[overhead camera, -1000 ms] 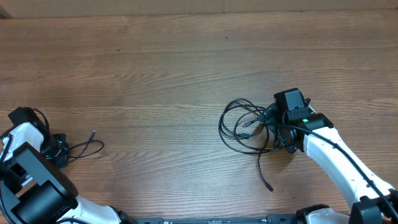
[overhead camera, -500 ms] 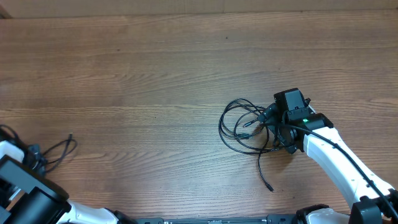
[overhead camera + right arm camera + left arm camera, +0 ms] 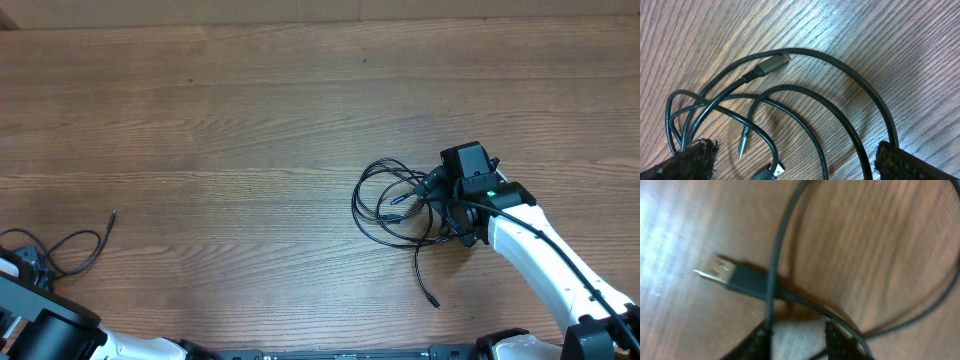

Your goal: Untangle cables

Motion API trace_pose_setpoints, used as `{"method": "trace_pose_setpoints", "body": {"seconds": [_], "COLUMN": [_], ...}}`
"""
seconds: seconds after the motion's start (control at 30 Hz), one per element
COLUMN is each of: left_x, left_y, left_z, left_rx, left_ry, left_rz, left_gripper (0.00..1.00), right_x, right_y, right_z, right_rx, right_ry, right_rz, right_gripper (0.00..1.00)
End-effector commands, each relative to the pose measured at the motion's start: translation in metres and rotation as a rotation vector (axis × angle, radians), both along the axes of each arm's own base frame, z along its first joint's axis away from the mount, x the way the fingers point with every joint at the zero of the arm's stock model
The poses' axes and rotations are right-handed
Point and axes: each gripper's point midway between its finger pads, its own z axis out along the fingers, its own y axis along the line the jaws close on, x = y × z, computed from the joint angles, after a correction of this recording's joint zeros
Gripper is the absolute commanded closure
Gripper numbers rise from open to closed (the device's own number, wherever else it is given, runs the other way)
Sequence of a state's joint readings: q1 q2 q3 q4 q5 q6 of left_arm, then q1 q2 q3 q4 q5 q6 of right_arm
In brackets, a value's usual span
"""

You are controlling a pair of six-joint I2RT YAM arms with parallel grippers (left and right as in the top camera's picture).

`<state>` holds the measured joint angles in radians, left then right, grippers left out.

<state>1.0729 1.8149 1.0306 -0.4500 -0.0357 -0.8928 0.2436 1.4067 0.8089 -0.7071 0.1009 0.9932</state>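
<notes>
A bunch of looped black cables (image 3: 392, 205) lies right of centre, with one loose end trailing toward the front (image 3: 428, 288). My right gripper (image 3: 441, 205) sits at the bunch's right side, open, and its fingers straddle several strands (image 3: 795, 165). In the right wrist view a grey plug (image 3: 767, 65) and a thin pin tip (image 3: 743, 141) show among the loops. One separate cable (image 3: 82, 248) lies at the far left front. My left gripper (image 3: 30, 264) is letting go of it. The left wrist view shows that cable's USB plug (image 3: 722, 272) and the cord running into the fingers (image 3: 797, 340).
The wooden table (image 3: 250, 120) fills the view, and its back edge runs along the top. Both white arms come in from the front edge: the left one (image 3: 50, 335) at the corner, the right one (image 3: 540, 260) slanting up to the bunch.
My left gripper has pulled the separate cable left and toward the front corner, away from the bunch. The right arm and the bunch have not moved.
</notes>
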Motion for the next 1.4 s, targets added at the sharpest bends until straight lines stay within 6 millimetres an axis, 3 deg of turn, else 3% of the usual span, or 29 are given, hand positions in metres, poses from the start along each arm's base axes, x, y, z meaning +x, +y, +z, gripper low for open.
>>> {"method": "trace_pose_setpoints", "body": {"seconds": [0.0, 0.13, 0.27, 0.5, 0.6, 0.77, 0.83, 0.97, 1.17, 1.37], "left_x": [0.028, 0.047, 0.051, 0.047, 0.053, 0.066, 0.07, 0.083, 0.132, 0.166], "left_y": [-0.016, -0.023, -0.029, -0.035, -0.042, -0.063, -0.077, -0.11, -0.189, -0.274], "left_z": [0.0, 0.01, 0.027, 0.073, 0.108, 0.15, 0.162, 0.168, 0.17, 0.173], "left_rx": [-0.065, -0.109, -0.142, -0.117, -0.064, -0.016, -0.005, -0.043, -0.083, -0.084], "left_ry": [-0.12, -0.219, -0.239, -0.257, -0.326, -0.421, -0.429, -0.428, -0.428, -0.427], "left_rz": [-0.103, -0.152, -0.159, -0.157, -0.187, -0.26, -0.295, -0.38, -0.735, -1.065], "left_gripper": [0.44, 0.27, 0.0, 0.0, 0.01, 0.01, 0.0, 0.0, 0.0, 0.0], "right_x": [0.0, 0.0, 0.0, 0.0, 0.0, 0.0, 0.0, 0.0, 0.0, 0.0], "right_y": [-0.001, -0.001, -0.001, -0.001, -0.001, -0.001, -0.001, -0.001, -0.001, -0.001], "right_z": [-0.001, -0.001, -0.001, -0.001, -0.001, -0.001, -0.001, -0.001, -0.001, -0.001], "right_rx": [-0.005, -0.005, -0.005, -0.005, -0.005, -0.005, -0.005, -0.005, -0.005, -0.005], "right_ry": [0.002, 0.002, 0.002, 0.002, 0.002, 0.002, 0.002, 0.002, 0.002, 0.002], "right_rz": [0.003, 0.003, 0.003, 0.003, 0.003, 0.003, 0.003, 0.003, 0.003, 0.003], "right_gripper": [0.0, 0.0, 0.0, 0.0, 0.0, 0.0, 0.0, 0.0, 0.0, 0.0]}}
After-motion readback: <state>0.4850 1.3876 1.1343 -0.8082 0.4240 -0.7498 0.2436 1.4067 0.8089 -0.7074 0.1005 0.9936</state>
